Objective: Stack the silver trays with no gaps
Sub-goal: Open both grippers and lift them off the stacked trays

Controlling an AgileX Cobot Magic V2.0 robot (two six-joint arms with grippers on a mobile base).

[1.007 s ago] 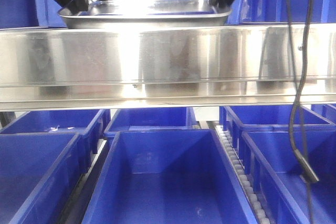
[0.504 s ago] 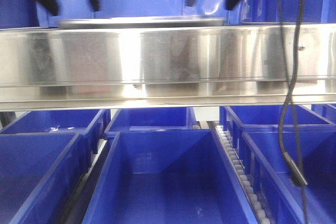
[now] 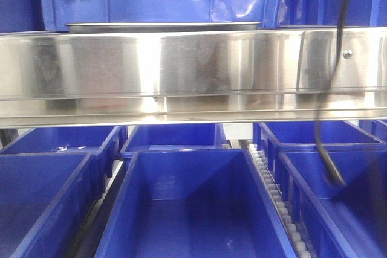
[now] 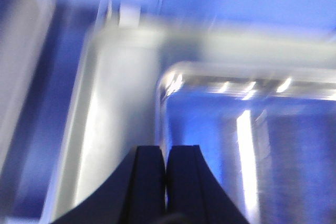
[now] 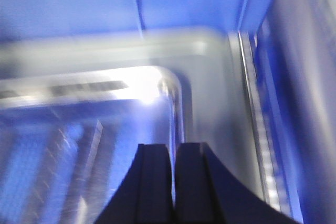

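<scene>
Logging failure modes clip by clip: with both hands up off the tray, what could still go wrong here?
1. The silver tray shows only its rim above the shelf rail, so any gap in the stack can't be checked from the front.
2. Both wrist views are motion-blurred; the left hand and right hand, fingers together, sit right above the tray's corners and might clip the rim.
3. The dangling cable could snag.

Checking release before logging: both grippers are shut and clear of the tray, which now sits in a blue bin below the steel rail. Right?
Not quite. The tray sits above and behind the steel rail, as the front view shows. Both the left gripper and right gripper are shut and empty.
</scene>
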